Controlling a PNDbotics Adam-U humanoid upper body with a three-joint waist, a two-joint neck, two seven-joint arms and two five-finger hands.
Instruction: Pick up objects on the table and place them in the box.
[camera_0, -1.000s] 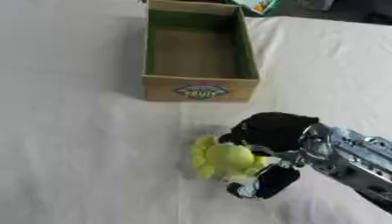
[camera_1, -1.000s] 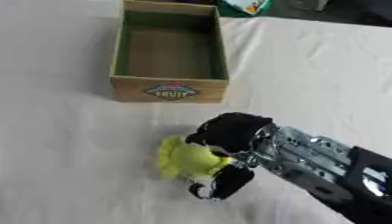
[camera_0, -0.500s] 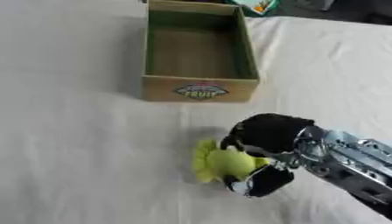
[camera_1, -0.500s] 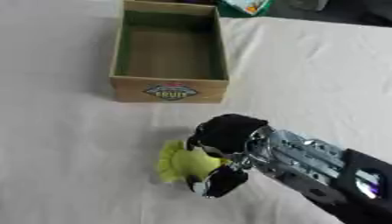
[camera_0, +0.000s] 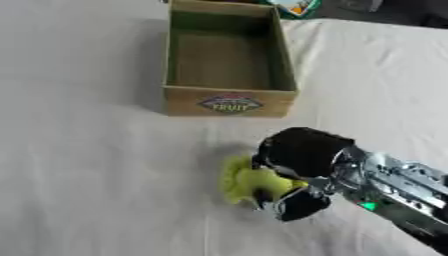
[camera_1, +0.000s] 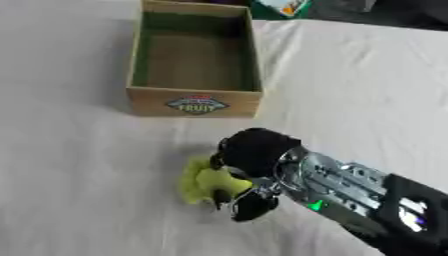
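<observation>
**Right hand closed on yellow-green object, near side of box**

Table (camera_0: 79, 165): covered in a white cloth, fills nearly the whole view; slightly wrinkled around the work area.

Box (camera_0: 229, 102): open cardboard carton with a dull green interior, standing toward the far side of the table. Printed diamond-shaped label on its near wall. Nothing visible inside.

Right arm: silver and black, enters from the lower right corner; a small green light shows on its forearm.

Right hand (camera_0: 302, 155): black, set on the cloth just in front of the box's near wall and apart from it. Fingers and thumb curled round the object.

Yellow-green object (camera_0: 241, 181): small, soft-looking, frilled at its edge; exact kind not discernible. Lies at the hand's left side, partly covered by the fingers, touching or just above the cloth. Outside the box

Left hand: does not show in either view
</observation>
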